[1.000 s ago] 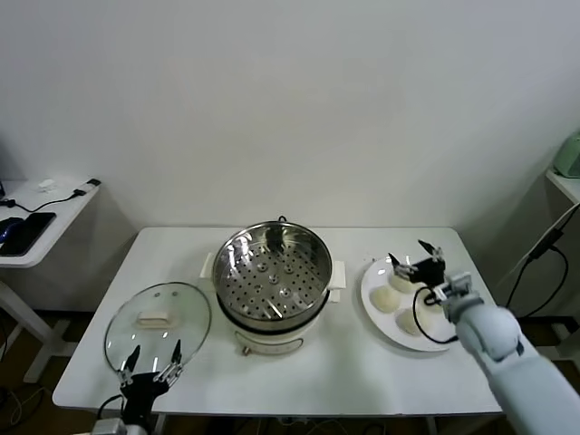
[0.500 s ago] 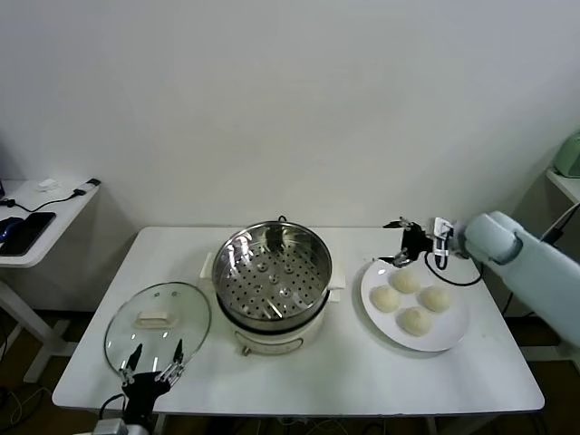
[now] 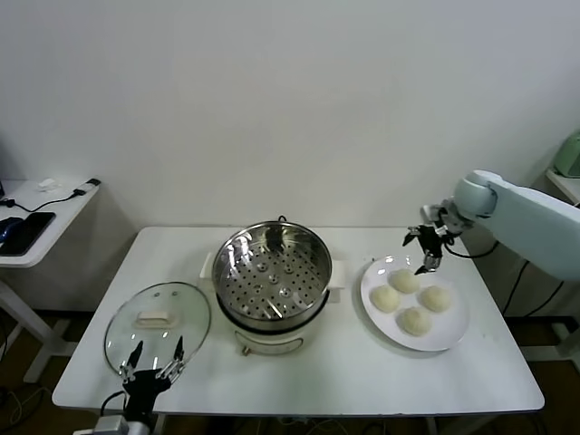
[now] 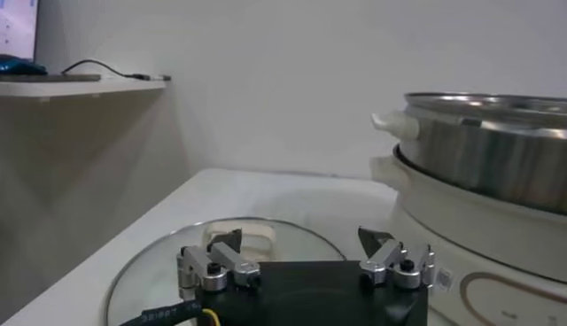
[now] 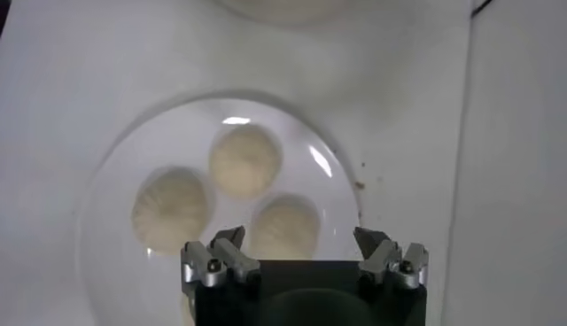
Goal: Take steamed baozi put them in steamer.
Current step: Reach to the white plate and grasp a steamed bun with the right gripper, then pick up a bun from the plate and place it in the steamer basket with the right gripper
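In the head view the right end effector (image 3: 424, 250), fingers spread and empty, hangs right of centre just above the rear bun of four steamed baozi (image 3: 405, 281) on the white plate (image 3: 453, 332), so this arm is far nearer than the left. The steamer (image 3: 272, 272), at centre, holds only its bare perforated tray. The left end effector (image 3: 150, 362), also spread, waits lower left over the glass lid (image 3: 156, 323) on the surface (image 3: 362, 381)
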{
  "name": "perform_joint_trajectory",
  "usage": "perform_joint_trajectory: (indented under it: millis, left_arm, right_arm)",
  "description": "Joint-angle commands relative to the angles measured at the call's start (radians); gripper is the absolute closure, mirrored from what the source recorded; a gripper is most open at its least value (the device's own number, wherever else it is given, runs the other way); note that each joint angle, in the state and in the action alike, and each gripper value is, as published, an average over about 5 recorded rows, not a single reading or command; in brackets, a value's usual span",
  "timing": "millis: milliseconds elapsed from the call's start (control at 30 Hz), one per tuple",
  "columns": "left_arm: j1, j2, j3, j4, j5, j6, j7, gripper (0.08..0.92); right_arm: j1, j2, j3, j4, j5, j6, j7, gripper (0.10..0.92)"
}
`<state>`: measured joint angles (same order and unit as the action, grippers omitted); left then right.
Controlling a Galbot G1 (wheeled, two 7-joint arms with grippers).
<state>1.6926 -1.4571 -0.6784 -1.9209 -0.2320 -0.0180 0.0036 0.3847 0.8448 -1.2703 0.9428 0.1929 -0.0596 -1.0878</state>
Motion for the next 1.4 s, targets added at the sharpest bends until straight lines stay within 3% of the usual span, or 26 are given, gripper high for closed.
perform_joint_trajectory:
  millis: [33,500,933,1233,1400]
  left_arm:
    - [-0.002,0.000,0.002,0.012,0.002,0.000,0.001,0.177]
    - [-0.007,-0.002,0.007,0.045,0.022,-0.007,-0.001,0.177]
    - [-0.011,-0.002,0.019,0.063,0.027,-0.013,0.000,0.177]
    - [-0.013,-0.006,0.022,0.058,0.035,-0.010,-0.001,0.177]
    - [-0.012,-0.007,0.023,0.054,0.038,-0.009,-0.002,0.177]
  right_arm:
    - [-0.054,0.095,-0.053,-0.154,-0.037,-0.046,-0.017,0.203]
    - [-0.251,0.175,0.199,-0.331,-0.084,-0.030,0.043,0.203]
    - [-0.276,0.226,0.260,-0.415,-0.135,-0.010,0.058,0.206]
    - [-0.261,0.198,0.250,-0.370,-0.107,-0.022,0.042,0.355]
    - [-0.208,0.155,0.204,-0.268,-0.066,-0.041,0.036,0.412]
